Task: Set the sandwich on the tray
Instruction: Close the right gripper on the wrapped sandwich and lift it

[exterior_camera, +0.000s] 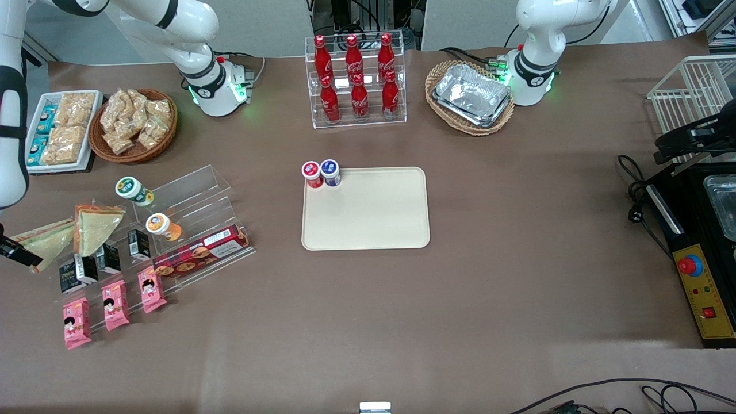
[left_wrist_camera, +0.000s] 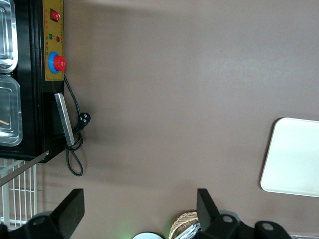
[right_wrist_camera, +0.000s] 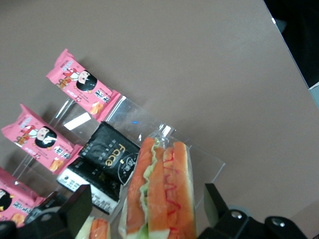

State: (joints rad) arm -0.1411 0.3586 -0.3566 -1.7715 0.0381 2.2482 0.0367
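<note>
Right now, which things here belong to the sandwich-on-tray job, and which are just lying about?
Job:
- sandwich, between the tool's fingers
- tray
- tool, open, at the working arm's end of the table

Lying about:
- cola bottles
- pink snack packs
- foil trays
- two small jars on the tray's corner

the brown table point(left_wrist_camera: 169, 84) fills most of the left wrist view. one end of the cream tray point(left_wrist_camera: 294, 159) lies flat on it, cut by the picture's edge, and its surface that shows is bare. well apart from the tray stands a black machine point(left_wrist_camera: 35, 114) with a yellow panel point(left_wrist_camera: 54, 40). the panel carries a red button on a blue ring point(left_wrist_camera: 57, 62) and a small red switch point(left_wrist_camera: 55, 16). metal pans point(left_wrist_camera: 7, 107) sit in the machine. a black cable with a plug point(left_wrist_camera: 79, 124) lies on the table just beside it. a white wire rack point(left_wrist_camera: 17, 191) is near. a piece of a wicker basket point(left_wrist_camera: 183, 224) shows between the two dark fingers point(left_wrist_camera: 70, 209) of the parked arm.
</note>
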